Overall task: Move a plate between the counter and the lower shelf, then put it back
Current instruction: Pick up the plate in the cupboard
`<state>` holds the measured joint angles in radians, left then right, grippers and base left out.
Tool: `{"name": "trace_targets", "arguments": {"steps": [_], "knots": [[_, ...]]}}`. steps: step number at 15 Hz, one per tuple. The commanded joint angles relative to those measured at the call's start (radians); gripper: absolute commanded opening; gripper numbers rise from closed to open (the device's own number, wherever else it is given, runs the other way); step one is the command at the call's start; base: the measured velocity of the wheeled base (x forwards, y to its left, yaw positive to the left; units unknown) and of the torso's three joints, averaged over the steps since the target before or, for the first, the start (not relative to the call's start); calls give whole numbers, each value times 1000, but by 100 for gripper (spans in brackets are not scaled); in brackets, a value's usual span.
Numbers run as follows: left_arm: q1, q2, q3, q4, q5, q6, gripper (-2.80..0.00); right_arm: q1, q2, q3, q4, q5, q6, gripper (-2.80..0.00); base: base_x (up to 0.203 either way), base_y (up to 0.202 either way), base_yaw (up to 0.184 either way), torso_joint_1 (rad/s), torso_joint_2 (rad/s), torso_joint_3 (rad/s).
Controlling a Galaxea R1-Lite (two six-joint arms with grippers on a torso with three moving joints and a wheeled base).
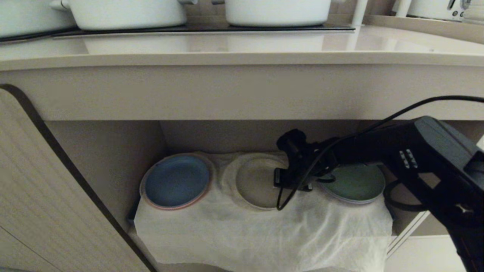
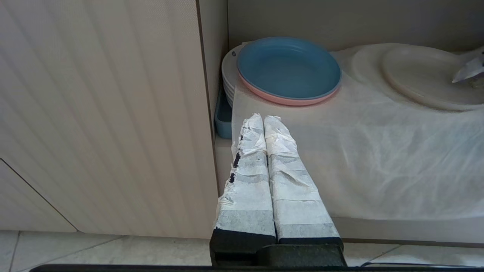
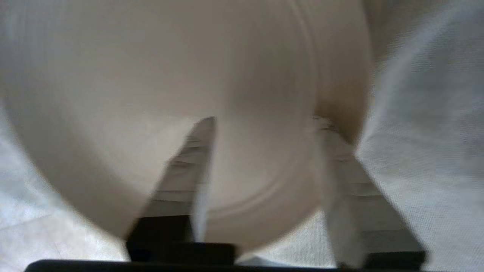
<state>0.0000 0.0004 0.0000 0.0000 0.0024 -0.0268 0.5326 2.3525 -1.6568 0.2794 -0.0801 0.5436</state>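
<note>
Under the long pale-beige worktop (image 1: 242, 49) with its thick front edge sits the lower shelf (image 1: 113, 151), an open beige box with a wrinkled white cloth (image 1: 264, 234) spread over its floor. On that cloth, in the middle, lies the small round matte cream plate (image 1: 257, 181). The right tool (image 1: 291, 181) reaches in from the right on a long black arm and is at the plate's right edge. In the right wrist view its two taped fingers (image 3: 196, 158) are spread apart, one over the plate's face and one by the rim, so nothing is pinched now. It looks like the tool is either about to grab the rim or has just let it go; the pictures alone cannot say which. To do this step well, the robot should keep the fingers on each side of the low rim, go slowly, and lift or pull straight so the cloth does not bunch up and drag along. A round blue plate (image 1: 177, 181) on a pink one lies just left of the cream plate, and a round green plate (image 1: 357, 181) lies just to the right, partly behind the arm. Both are close, so the arm has little room to swing. A black cable (image 1: 281, 200) hangs over the cream plate and might catch. Big white pots (image 1: 128, 13) stand on the black glass hob above. The left tool (image 2: 264, 121) waits low by the cupboard door, fingers pressed together and empty.
</note>
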Motion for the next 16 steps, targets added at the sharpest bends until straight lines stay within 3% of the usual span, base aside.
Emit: {"name": "trace_targets", "arguments": {"steps": [1, 16], "knots": [[0, 0, 0, 0, 1, -1, -280, 1, 5, -1, 1, -12, 3, 0, 0, 0, 0, 0, 0, 0], [0, 0, 0, 0, 1, -1, -280, 14, -20, -43, 17, -9, 36, 0, 0, 0, 0, 0, 0, 0]]}}
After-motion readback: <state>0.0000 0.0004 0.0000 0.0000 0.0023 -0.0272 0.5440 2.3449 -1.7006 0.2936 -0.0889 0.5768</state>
